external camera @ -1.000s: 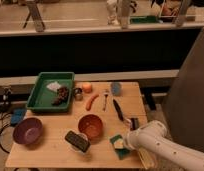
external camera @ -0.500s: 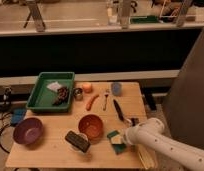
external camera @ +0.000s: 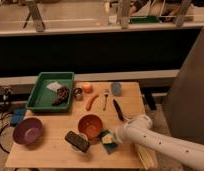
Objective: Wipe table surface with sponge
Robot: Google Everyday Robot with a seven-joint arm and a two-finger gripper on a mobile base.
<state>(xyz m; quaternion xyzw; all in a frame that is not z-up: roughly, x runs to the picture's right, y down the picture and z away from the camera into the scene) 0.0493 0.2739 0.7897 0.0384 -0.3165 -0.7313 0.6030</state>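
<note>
The sponge (external camera: 109,142), teal-green with a pale yellow part, lies flat on the pale-wood table surface (external camera: 50,151) near the front edge, just right of the orange bowl (external camera: 90,125). My white arm reaches in from the lower right. Its gripper (external camera: 118,136) is down at the sponge's right side and touches or overlaps it. The arm's end hides the sponge's right edge.
A black block (external camera: 77,141) lies left of the sponge and a purple bowl (external camera: 27,131) sits front left. Behind are a green tray (external camera: 37,95), a carrot (external camera: 91,101), a fork (external camera: 105,100), a black knife (external camera: 118,110) and a cup (external camera: 116,88). Pale sticks (external camera: 145,156) lie front right.
The gripper and the sponge have slid leftward across the table, ending closer to the orange bowl. Nothing else has moved.
</note>
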